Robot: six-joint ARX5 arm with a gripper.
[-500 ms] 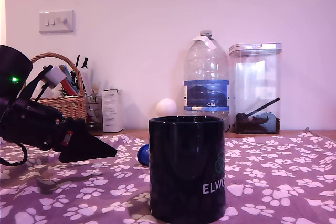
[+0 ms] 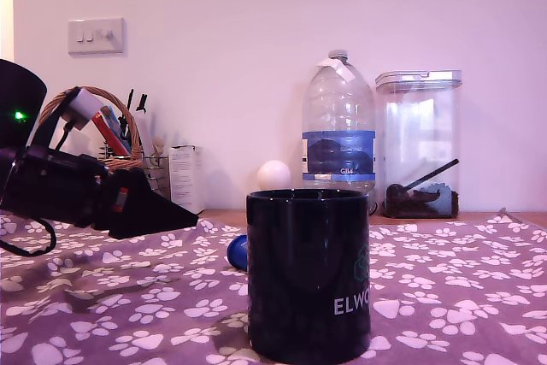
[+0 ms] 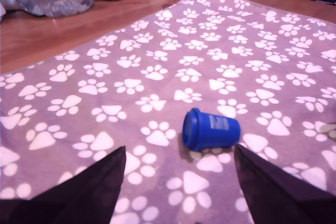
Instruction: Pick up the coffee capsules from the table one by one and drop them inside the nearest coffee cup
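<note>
A small bright-blue coffee capsule (image 3: 210, 128) lies on its side on the purple paw-print table cloth (image 3: 157, 72); in the exterior view only a sliver of the capsule (image 2: 238, 253) shows behind the mug. The big black "ELWO" coffee cup (image 2: 308, 274) stands upright in the foreground. My gripper (image 3: 178, 153) hangs above the cloth at the exterior view's left (image 2: 184, 215), jaws open and empty, with the capsule lying just beyond and between the two dark fingertips (image 3: 105, 174).
A clear water bottle (image 2: 338, 126), a clear lidded canister (image 2: 419, 147), a white ball (image 2: 273, 174), a small white box (image 2: 184, 179) and a wicker basket (image 2: 102, 138) line the wooden strip at the back by the wall.
The gripper has risen a little and moved slightly toward the exterior view's right, nearer the capsule. The camera view shifted slightly.
</note>
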